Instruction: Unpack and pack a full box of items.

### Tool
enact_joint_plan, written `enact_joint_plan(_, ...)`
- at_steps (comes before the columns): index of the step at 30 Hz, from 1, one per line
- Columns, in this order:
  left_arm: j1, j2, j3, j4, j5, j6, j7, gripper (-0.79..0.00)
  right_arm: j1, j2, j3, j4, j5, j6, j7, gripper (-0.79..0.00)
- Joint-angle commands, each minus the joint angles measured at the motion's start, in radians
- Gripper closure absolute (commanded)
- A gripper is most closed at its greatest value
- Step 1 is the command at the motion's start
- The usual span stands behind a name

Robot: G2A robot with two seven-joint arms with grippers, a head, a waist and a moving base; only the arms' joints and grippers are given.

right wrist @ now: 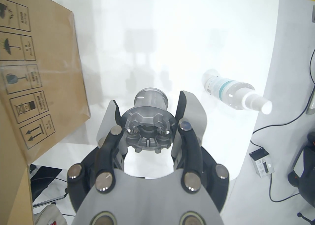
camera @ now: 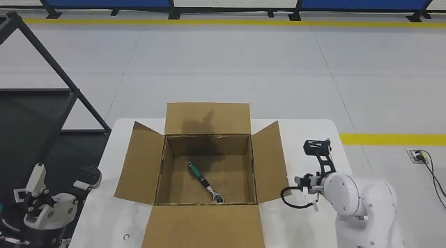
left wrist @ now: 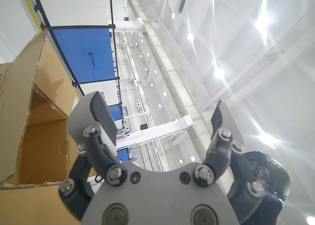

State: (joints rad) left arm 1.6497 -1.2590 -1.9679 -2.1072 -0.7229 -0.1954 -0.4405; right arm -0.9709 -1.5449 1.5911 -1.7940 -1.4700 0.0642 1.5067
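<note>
An open cardboard box (camera: 208, 119) stands in the middle of the white table (camera: 306, 133), all its flaps folded out. On its floor lies a ratchet wrench (camera: 204, 180) with a green handle. To the right of the box, my right gripper (right wrist: 147, 103) is shut on a grey cast metal part (right wrist: 149, 122) with a toothed round hub, held just above the table beside the box's right flap (right wrist: 37, 63). At the table's left front corner is my left arm (camera: 49, 210). Its gripper (left wrist: 159, 103) points up at the ceiling, open and empty, next to a box flap (left wrist: 49, 122).
A white spray bottle (right wrist: 231, 93) lies on its side on the table, just beyond the right gripper and close to the table's right edge. Cables and a small power box (right wrist: 262, 162) lie on the floor past that edge. A black metal frame (camera: 42, 60) stands left of the table.
</note>
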Motion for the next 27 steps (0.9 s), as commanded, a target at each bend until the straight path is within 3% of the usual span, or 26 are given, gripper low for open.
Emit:
enact_joint_plan(1,0.000,0.000,0.000,0.000,0.000,0.000,0.000,-0.785,-0.001,0.002,0.010,0.035,-0.001,0.013,-0.023,0.000)
enact_joint_plan(13,0.000,0.000,0.000,0.000,0.000,0.000,0.000,-0.785,0.014,0.011,0.011,0.155,0.015,0.077,-0.122,0.000)
enact_joint_plan(27,0.000,0.000,0.000,0.000,0.000,0.000,0.000,-0.785,0.024,0.019,-0.044,0.216,-0.071,0.120,-0.114,0.000)
